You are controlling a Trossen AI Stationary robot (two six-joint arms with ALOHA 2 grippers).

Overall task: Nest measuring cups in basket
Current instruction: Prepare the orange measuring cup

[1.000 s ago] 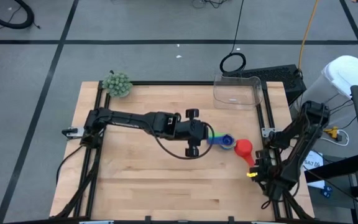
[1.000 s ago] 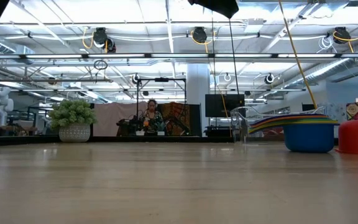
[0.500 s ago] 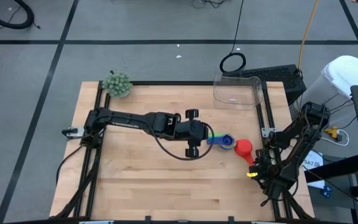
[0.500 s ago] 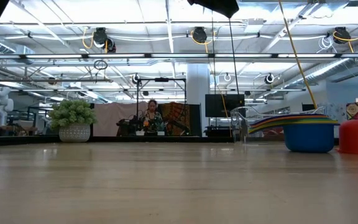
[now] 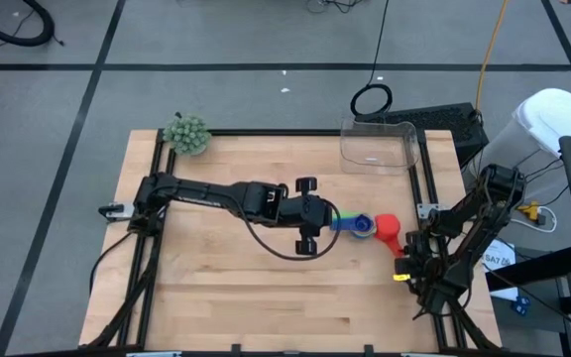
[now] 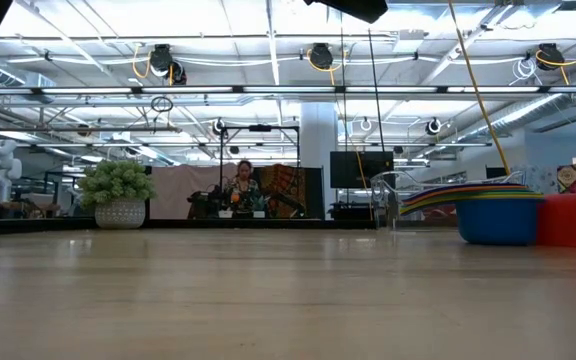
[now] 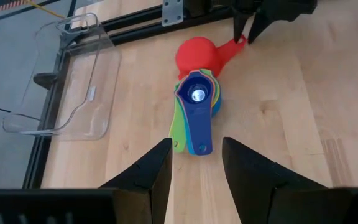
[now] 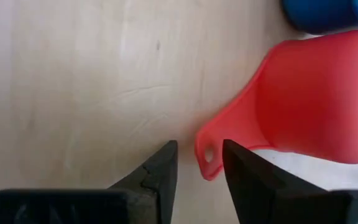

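My left gripper (image 7: pixel 196 163): fingers apart, nothing between them; it hovers mid-table, pointed at the handles of the stacked cups.
My right gripper (image 8: pixel 199 163): fingers parted a little, nothing gripped; the tip of the red cup's handle lies just ahead of the gap. It sits at the table's right edge.
Nested stack of small plastic measuring cups (image 7: pixel 196 106): dark blue on top, with lighter blue, yellow, orange and green rims and handles fanned beneath; it rests on the wood just ahead of my left fingers, bowls away from them, handles toward them.
Red plastic measuring cup (image 7: pixel 199 55): upside down on the table, touching or just beside the far end of the stack, its flat handle reaching toward my right gripper.
Clear rectangular plastic basket (image 5: pixel 379 146): at the table's far right corner, well apart from the cups, no cups inside.
Wooden table (image 5: pixel 226 288): carries all of the above.
Green leafy plant in a pale pot: far left corner.
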